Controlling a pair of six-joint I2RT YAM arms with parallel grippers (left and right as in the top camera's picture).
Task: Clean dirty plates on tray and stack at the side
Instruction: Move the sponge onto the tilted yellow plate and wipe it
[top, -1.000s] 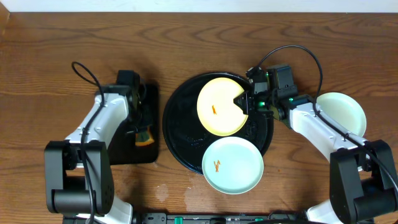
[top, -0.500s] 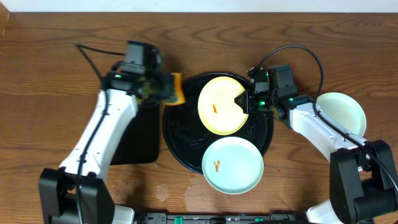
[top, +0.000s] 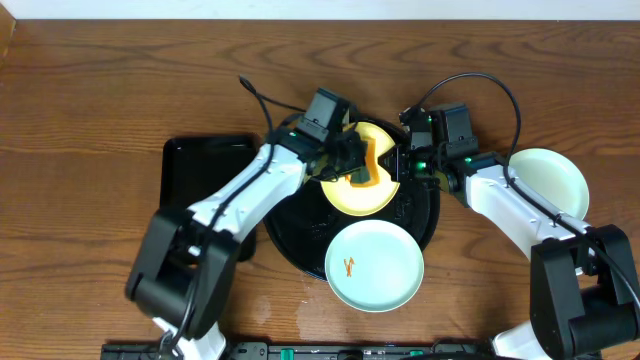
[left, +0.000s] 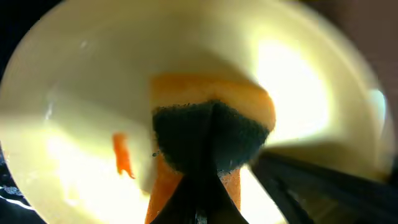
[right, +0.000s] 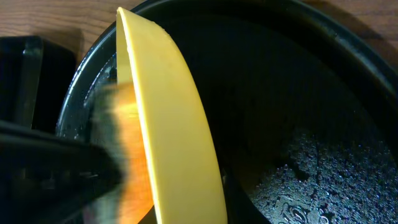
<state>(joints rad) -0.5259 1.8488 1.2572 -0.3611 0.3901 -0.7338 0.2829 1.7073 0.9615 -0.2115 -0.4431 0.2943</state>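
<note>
Holding yellow plate tilted by its rim, my right gripper jaws clamped, so left gripper, clamped on the sponge, reaches the orange smear.

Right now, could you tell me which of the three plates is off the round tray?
The mint plate at far right, on the wooden table; the yellow plate and the other mint plate are over the black tray.

Saw the pale yellow round glossy plate edge-on in the right wrist view; saw the orange, dark-faced sponge there only as a lower-left blur.
</note>
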